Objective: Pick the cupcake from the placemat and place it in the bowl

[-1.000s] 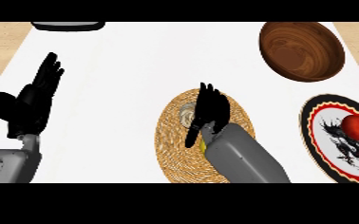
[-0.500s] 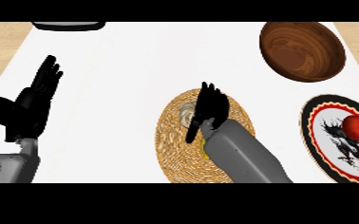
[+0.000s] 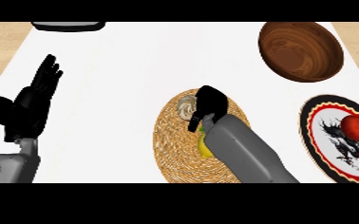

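On placemat [image 3: 175,152], right hand [image 3: 210,105] hides most of cupcake [image 3: 187,108].

bare counter [image 3: 140,61] between placemat [image 3: 175,156], bowl [image 3: 301,52]

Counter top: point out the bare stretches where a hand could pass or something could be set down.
Widest bare stretch: between the resting left hand and the placemat, up to the wooden bowl. Crowded on the right, where right hand, cupcake and plate cluster.
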Robot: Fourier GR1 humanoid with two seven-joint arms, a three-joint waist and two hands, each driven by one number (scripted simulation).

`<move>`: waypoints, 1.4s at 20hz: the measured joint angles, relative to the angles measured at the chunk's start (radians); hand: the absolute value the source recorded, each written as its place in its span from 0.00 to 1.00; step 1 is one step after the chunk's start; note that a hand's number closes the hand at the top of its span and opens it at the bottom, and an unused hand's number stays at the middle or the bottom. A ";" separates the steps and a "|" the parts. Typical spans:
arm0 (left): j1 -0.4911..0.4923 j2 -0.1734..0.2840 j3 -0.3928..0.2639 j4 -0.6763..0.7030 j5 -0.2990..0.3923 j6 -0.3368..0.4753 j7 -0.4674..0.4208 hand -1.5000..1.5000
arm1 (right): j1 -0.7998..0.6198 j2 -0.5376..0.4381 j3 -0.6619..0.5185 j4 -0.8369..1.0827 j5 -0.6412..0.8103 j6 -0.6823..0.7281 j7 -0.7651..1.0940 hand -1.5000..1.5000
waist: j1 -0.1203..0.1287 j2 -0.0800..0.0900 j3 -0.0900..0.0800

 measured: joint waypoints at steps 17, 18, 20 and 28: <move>-0.026 -0.034 0.031 -0.001 -0.040 -0.028 0.021 0.50 | -0.212 -0.062 -0.081 0.261 0.079 -0.086 -0.173 1.00 | 0.010 0.011 0.003; -0.024 -0.039 0.027 -0.003 -0.044 -0.027 0.020 0.50 | -0.244 -0.070 -0.095 0.300 0.082 -0.084 -0.205 1.00 | 0.013 0.012 0.004; -0.018 -0.047 0.024 -0.008 -0.047 -0.029 0.015 0.50 | -0.310 -0.084 -0.119 0.364 0.096 -0.085 -0.247 1.00 | 0.018 0.014 0.004; -0.002 -0.055 0.031 -0.007 -0.058 -0.025 0.018 0.50 | -0.510 -0.157 -0.116 0.370 0.245 -0.183 -0.166 1.00 | 0.001 0.005 0.003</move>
